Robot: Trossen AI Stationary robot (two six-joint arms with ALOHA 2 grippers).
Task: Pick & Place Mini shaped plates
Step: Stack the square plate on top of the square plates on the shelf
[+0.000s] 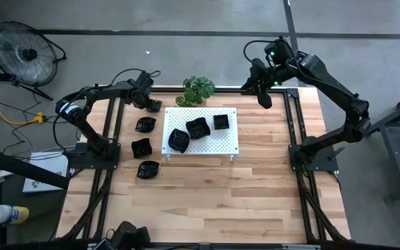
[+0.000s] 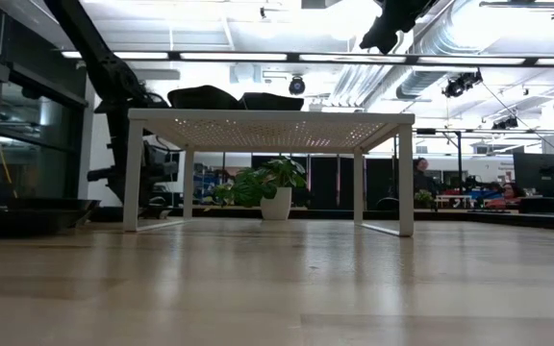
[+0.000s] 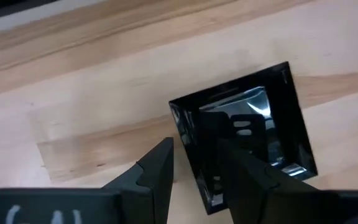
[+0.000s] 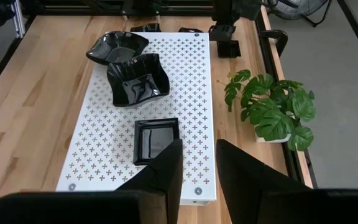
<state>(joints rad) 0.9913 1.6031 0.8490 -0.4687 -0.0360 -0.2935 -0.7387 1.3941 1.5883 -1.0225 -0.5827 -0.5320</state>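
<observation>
A small black square plate lies on the wood at the table's far left, shown also in the high view as the square plate. My left gripper points steeply down at it. It is open, with one finger outside one rim and one over the plate's inside. Three black plates rest on the white perforated board. Three more plates lie on the table left of the board. My right gripper hangs high over the far right, open with nothing between its fingers.
A potted plant stands at the far edge behind the board. The board stands on short legs above the table. Bare wood spreads over the near half. A fan stands on the floor at the far left.
</observation>
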